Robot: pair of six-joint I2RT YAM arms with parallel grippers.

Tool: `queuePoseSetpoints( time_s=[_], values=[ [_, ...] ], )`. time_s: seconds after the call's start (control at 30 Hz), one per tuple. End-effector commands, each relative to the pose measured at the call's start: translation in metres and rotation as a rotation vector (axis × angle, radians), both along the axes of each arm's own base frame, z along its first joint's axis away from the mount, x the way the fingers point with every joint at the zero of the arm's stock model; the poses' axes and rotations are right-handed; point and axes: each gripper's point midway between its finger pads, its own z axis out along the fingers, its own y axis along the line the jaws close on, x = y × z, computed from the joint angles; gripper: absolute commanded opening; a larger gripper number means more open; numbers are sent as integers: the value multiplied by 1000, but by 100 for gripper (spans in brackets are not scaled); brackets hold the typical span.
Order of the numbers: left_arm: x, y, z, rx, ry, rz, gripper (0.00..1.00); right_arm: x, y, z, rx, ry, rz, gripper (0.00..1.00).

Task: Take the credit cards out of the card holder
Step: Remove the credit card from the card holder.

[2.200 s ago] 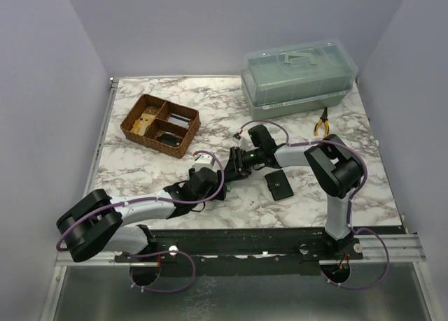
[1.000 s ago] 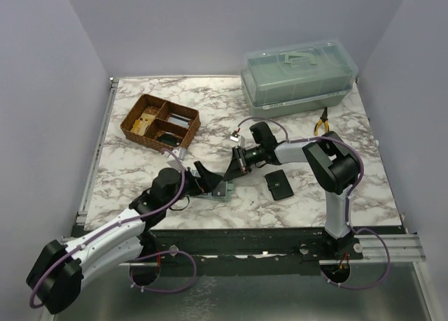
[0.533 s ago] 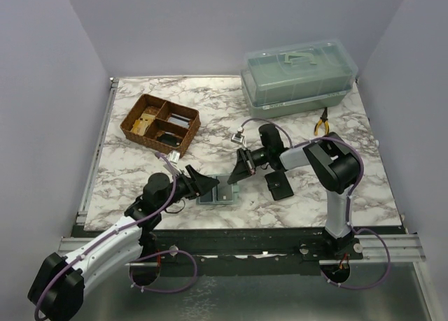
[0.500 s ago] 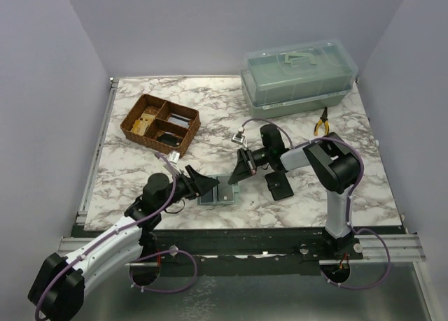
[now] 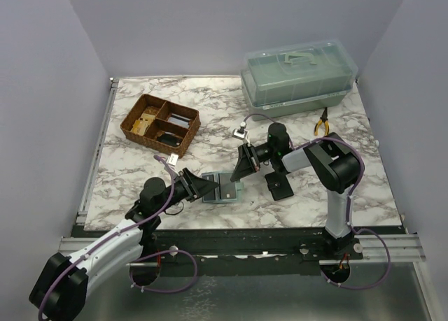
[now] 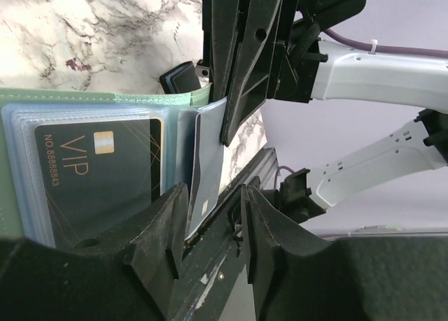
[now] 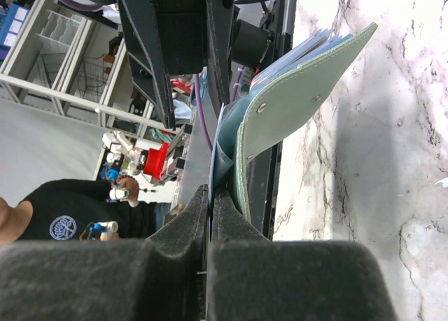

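The sage-green card holder (image 5: 225, 190) is held open above the table's front, between both grippers. In the left wrist view its clear sleeves (image 6: 21, 167) hold a dark card (image 6: 98, 174) printed VIP. A pale blue credit card (image 6: 208, 160) stands on edge at the holder's fold. My right gripper (image 5: 240, 171) is shut on that card's upper edge, beside the raised green flap (image 7: 301, 104). My left gripper (image 6: 210, 223) is partly narrowed; the card's lower corner sits between its jaws, with a gap still showing on one side.
A wicker basket (image 5: 159, 125) with small items sits at the back left. A clear lidded plastic box (image 5: 297, 76) stands at the back right, with yellow-handled pliers (image 5: 322, 122) in front of it. A black snap wallet (image 5: 278, 184) lies just right of the card holder.
My left gripper has risen and its jaws have narrowed from wide open. The right gripper has drawn up and to the right, and is now shut.
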Motion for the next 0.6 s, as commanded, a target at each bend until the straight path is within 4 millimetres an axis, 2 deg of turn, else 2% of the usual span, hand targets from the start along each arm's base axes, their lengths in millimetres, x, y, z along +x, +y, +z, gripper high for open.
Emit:
queuePoseSetpoints(
  time_s=[0.0, 0.57],
  values=[
    [-6, -5, 11, -55, -18, -43, 41, -5, -6, 9, 31, -45, 40, 0],
    [-7, -14, 12, -101, -18, -97, 39, -7, -7, 13, 40, -55, 54, 0]
  ],
)
